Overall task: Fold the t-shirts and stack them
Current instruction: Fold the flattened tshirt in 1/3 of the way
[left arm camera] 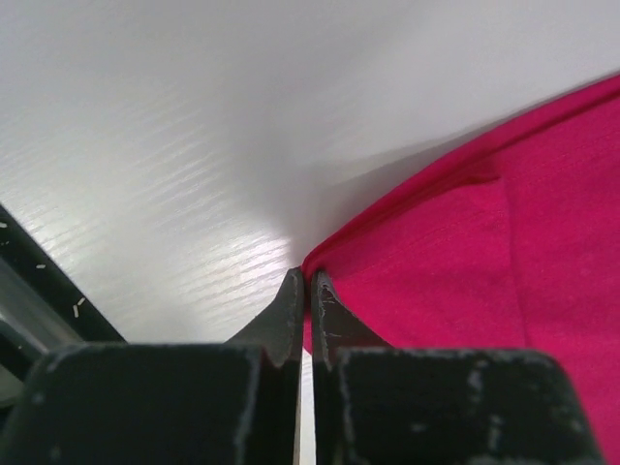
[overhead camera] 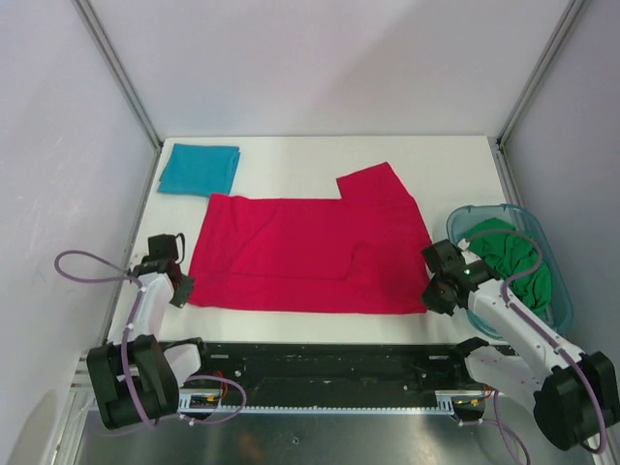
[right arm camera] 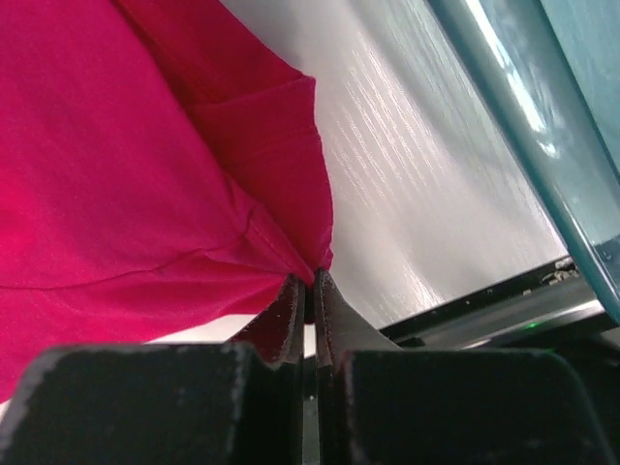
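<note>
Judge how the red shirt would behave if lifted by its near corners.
Likely floppy: the red shirt lies flat with creases, so it would probably sag between the left end effector and right end effector. Probably light, being thin cloth. It may slip, since only corner tips are pinched.

You had a white desk [overhead camera: 291, 160] inside a pale-walled booth, with one slanted metal post [overhead camera: 115, 68] rising at its far left corner and another [overhead camera: 542, 68] at the far right. A see-through blue-green plastic tub [overhead camera: 523, 215] sat at the desk's right side, toward the near edge. A black rail [overhead camera: 329, 354] ran along that near edge. In your right wrist view the tub's wall crossed the upper right corner, bare desk just beside it
</note>
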You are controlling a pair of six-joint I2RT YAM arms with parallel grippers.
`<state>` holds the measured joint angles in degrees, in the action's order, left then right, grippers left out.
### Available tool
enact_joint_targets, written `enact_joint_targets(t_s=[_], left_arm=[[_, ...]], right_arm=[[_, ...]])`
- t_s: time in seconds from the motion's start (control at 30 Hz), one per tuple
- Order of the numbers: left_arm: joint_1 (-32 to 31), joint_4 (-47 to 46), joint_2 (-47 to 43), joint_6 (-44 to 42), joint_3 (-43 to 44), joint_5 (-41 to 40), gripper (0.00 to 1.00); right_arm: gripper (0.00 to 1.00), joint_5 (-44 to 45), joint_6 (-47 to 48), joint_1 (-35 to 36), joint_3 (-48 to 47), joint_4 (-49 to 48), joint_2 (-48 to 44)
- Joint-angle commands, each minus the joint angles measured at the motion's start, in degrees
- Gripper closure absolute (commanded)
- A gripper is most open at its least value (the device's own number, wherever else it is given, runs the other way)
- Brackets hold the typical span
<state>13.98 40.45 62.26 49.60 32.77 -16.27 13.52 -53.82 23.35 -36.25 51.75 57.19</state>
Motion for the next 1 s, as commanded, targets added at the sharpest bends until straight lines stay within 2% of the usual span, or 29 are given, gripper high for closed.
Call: enact_joint_targets(t_s=[0.0,0.17,0.27,0.33,0.37,0.47,0.5,0.53,0.63,0.77,0.9,0.97], left_arm=[[1.2,4.3,-4.0,3.4,-0.6,-2.5,1.00],[3.4,8.0,-6.1,6.5,-0.2,-2.2,0.99],[4.5,8.9,-7.0,7.6,-0.5,-1.2,0.91],[4.7,9.3,-7.7,7.6,-0.2,-0.6,0.75],[4.8,9.5,-8.0,7.3,0.3,-0.2,0.63],[4.7,10.1,-9.0,4.1,3.3,1.5,0.23],[4.7,10.2,-9.4,2.3,4.7,1.9,0.12],[4.7,10.3,-9.6,0.3,6.5,2.5,0.06],[3.3,10.1,-9.4,-5.6,12.5,2.6,0.01],[-2.3,5.1,-4.9,-13.8,19.7,3.5,0.02],[-8.3,-0.2,8.8,-21.2,28.3,4.2,0.06],[-9.9,-1.4,16.8,-23.8,33.8,4.2,0.14]], right_arm=[[1.00,-2.9,-2.9,-0.2,1.2,5.3,-4.1],[1.00,-4.7,-3.5,-0.9,1.3,7.3,-5.3],[1.00,-6.4,-3.9,-1.6,1.2,8.3,-5.9],[0.98,-7.4,-3.9,-2.1,1.2,9.0,-6.9],[0.94,-7.6,-4.0,-2.4,1.1,9.7,-7.6],[0.62,-8.6,-2.8,-3.2,0.2,10.4,-11.9],[0.52,-8.5,-2.3,-3.3,-0.6,10.5,-13.4],[0.43,-8.1,-1.7,-3.4,-1.5,10.6,-14.7],[0.30,-5.3,1.0,-3.5,-6.5,10.4,-14.9],[0.28,-2.6,6.2,-3.5,-11.3,4.7,-9.4],[0.29,-3.3,11.3,-3.5,-13.3,-8.7,-1.3],[0.29,-3.6,13.6,-3.6,-14.8,-14.9,3.8]])
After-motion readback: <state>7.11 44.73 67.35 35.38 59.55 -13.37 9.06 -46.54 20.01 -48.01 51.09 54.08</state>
